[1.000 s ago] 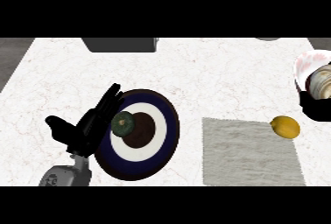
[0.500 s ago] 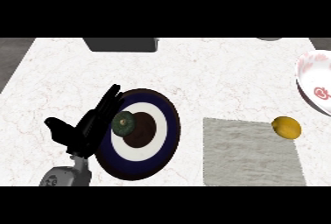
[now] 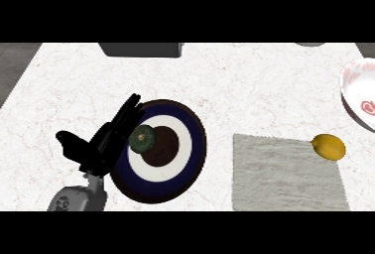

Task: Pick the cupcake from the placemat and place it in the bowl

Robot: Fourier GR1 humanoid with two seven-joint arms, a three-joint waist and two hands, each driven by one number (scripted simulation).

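Head view, yellow item [image 3: 328,147] on placemat [image 3: 282,173], bowl [image 3: 355,92] nearby, left hand [image 3: 102,144] beside plate [image 3: 194,149]

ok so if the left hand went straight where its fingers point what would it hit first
Likely the dark grey box at the counter's back edge; the left hand points up-right past the plate's left rim. Depth is unclear.

A white counter [image 3: 242,94] with faint veining (marble-like) fills the view. A dark grey block [image 3: 141,48] sits at its far edge. Grey floor [image 3: 16,64] shows at upper left.
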